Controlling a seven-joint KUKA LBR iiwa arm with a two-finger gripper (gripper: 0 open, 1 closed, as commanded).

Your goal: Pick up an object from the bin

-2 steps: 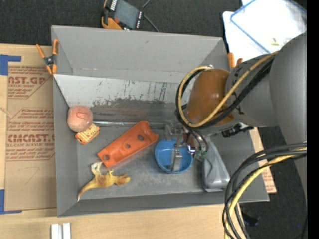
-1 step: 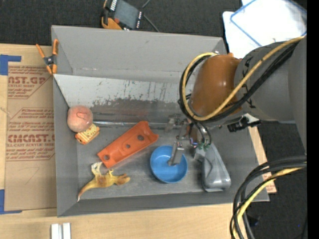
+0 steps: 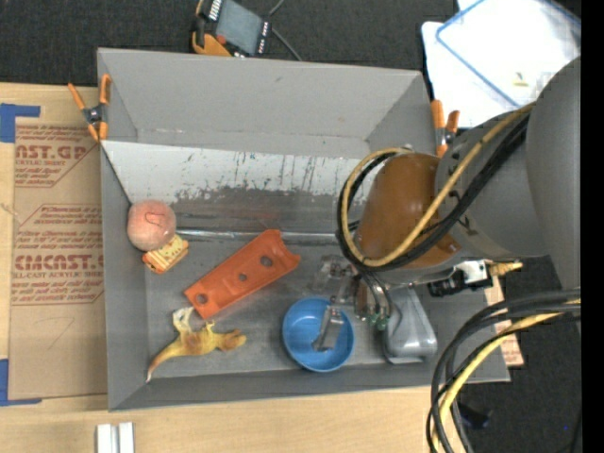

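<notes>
Pincer (image 3: 332, 327) sits down in the blue bowl (image 3: 300, 335) by the bin's (image 3: 255, 102) near edge, right of middle. Can't tell how open it is. Orange block (image 3: 241, 274) lies just left, mid-bin.

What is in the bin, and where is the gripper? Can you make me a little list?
bin: grey metal
ball: pink, at the left
block: orange, with holes, in the middle
dinosaur: yellow, front left
bowl: blue, front, right of the block
gripper: over the bowl's right side
held: nothing that I can see
</notes>
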